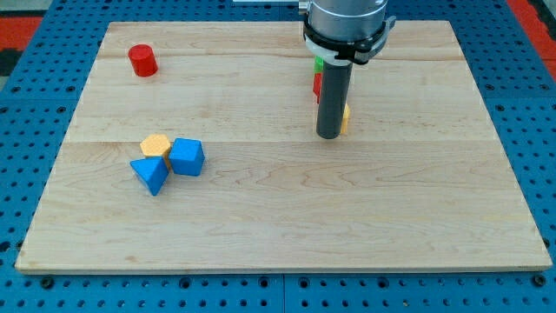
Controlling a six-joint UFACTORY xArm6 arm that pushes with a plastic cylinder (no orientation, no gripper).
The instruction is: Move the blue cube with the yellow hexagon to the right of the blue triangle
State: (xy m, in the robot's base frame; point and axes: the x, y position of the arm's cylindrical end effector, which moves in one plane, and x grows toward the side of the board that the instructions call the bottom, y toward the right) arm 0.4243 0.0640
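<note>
The blue cube (187,157) sits at the view's left-centre, touching the yellow hexagon (155,145) on its left. The blue triangle (150,174) lies just below the hexagon and to the lower left of the cube, touching both. My rod comes down from the view's top centre. My tip (329,136) rests on the board far to the right of this cluster, well apart from it.
A red cylinder (142,60) stands at the upper left. Behind the rod, partly hidden, are a green block (319,63), a red block (317,85) and a yellow block (346,118). The wooden board (278,235) lies on a blue pegboard.
</note>
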